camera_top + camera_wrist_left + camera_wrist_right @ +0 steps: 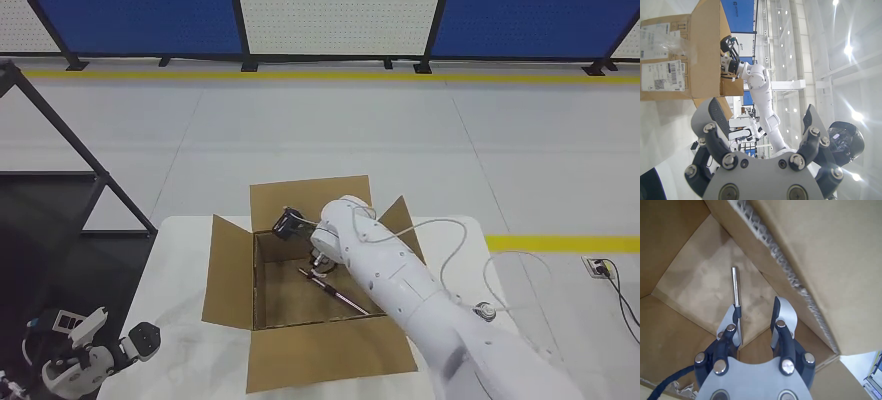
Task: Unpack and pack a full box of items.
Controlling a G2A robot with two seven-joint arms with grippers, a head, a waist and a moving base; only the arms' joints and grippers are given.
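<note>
R gripper [755, 303] is down inside the cardboard box [677, 228], jaws part open, holding nothing. The slim metal rod [736, 285] w/ a dark collar lies flat on the box floor. It's not btwn the fingers but runs alongside one finger [725, 323]; I can't tell if they touch. L gripper [762, 109] is at the table [170, 300] left edge, well apart from the box, jaws wide, empty. White barcode labels [662, 75] are on the box's outer wall.
</note>
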